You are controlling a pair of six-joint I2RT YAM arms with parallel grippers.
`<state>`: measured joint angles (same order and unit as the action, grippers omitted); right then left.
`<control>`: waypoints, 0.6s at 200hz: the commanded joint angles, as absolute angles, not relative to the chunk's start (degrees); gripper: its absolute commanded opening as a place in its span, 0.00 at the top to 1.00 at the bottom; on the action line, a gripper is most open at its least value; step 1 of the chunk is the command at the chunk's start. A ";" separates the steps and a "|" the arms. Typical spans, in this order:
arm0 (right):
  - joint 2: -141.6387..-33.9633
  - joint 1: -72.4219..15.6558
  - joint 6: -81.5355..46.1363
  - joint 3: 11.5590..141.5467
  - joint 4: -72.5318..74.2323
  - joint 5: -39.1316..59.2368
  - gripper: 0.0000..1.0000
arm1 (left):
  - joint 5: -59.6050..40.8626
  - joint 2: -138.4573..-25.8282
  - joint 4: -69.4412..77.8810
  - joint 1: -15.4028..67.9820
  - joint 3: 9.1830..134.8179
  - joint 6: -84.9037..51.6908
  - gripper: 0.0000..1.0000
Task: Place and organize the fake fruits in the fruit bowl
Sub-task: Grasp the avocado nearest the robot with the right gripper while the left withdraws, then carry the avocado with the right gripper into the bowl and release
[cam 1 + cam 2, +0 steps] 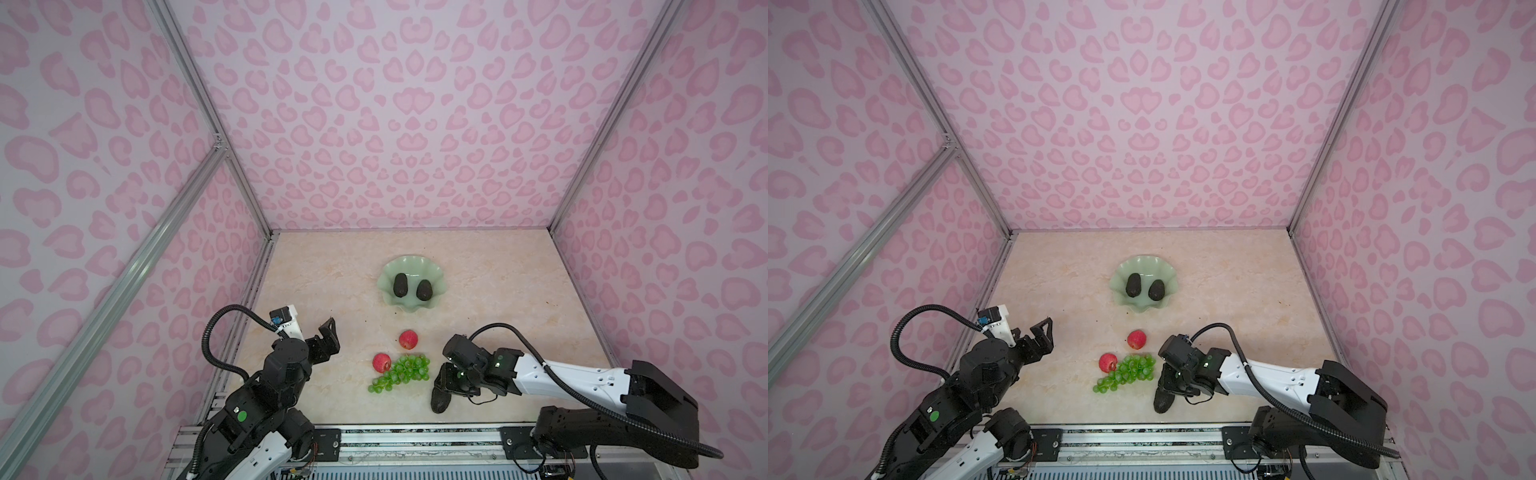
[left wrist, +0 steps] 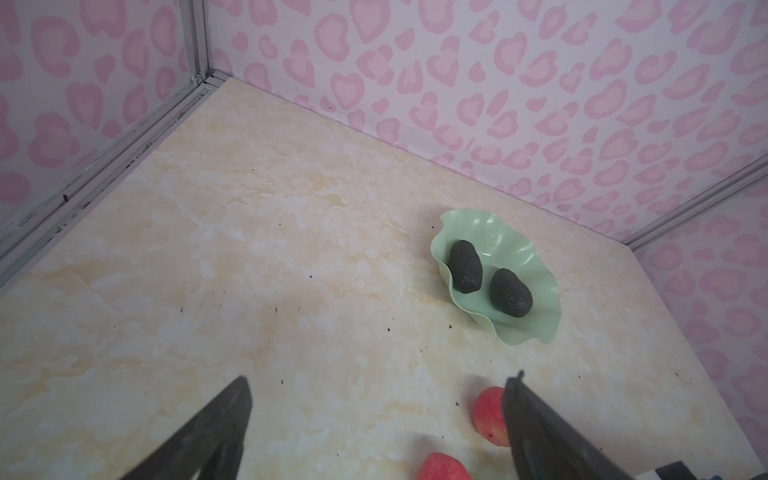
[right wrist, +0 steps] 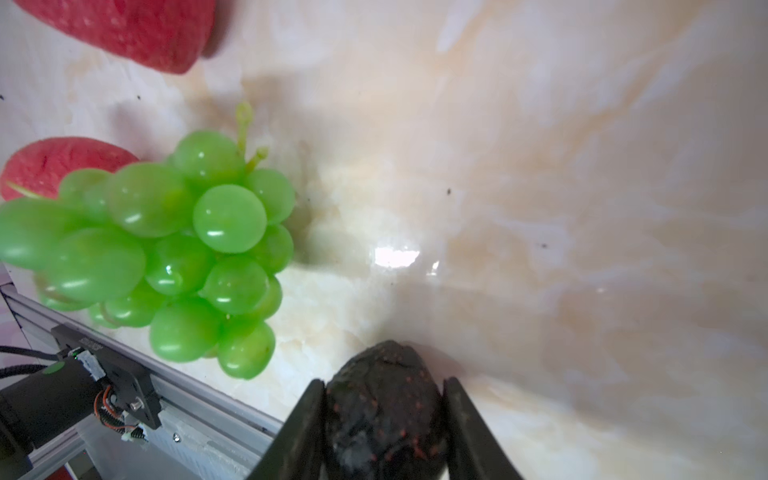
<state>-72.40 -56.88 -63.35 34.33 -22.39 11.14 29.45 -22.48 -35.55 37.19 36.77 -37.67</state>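
The pale green fruit bowl stands mid-table and holds two dark avocados. Two red apples and the green grapes lie on the table nearer the front. My right gripper is shut on a third avocado just right of the grapes, low near the front edge. My left gripper hangs open and empty, left of the apples.
Pink patterned walls with metal posts close in the marble table on three sides. A metal rail runs along the front edge, close to the held avocado. Dark crumbs speckle the tabletop.
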 commanded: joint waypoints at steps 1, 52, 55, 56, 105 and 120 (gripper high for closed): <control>-71.73 -56.72 -61.26 35.68 -23.02 7.98 0.64 | 30.32 -21.92 -36.30 37.18 36.31 -38.66 0.05; -68.83 -52.69 -53.76 41.36 -31.04 4.26 0.74 | 30.32 -21.01 -36.47 37.18 35.93 -39.26 0.04; -68.41 -52.21 -52.81 42.17 -32.08 3.73 0.75 | 30.32 -20.95 -36.58 37.18 35.94 -39.28 0.05; -68.26 -52.08 -52.51 42.31 -32.39 3.49 0.75 | 30.37 -20.93 -36.57 37.18 35.95 -39.29 0.05; -68.62 -43.77 -34.33 59.24 -40.20 -0.21 0.76 | 29.89 -19.75 -37.70 37.15 35.29 -40.03 0.04; -72.08 -42.29 -30.03 64.17 -39.63 -0.12 0.76 | 29.56 -19.20 -38.21 37.18 35.08 -40.58 0.04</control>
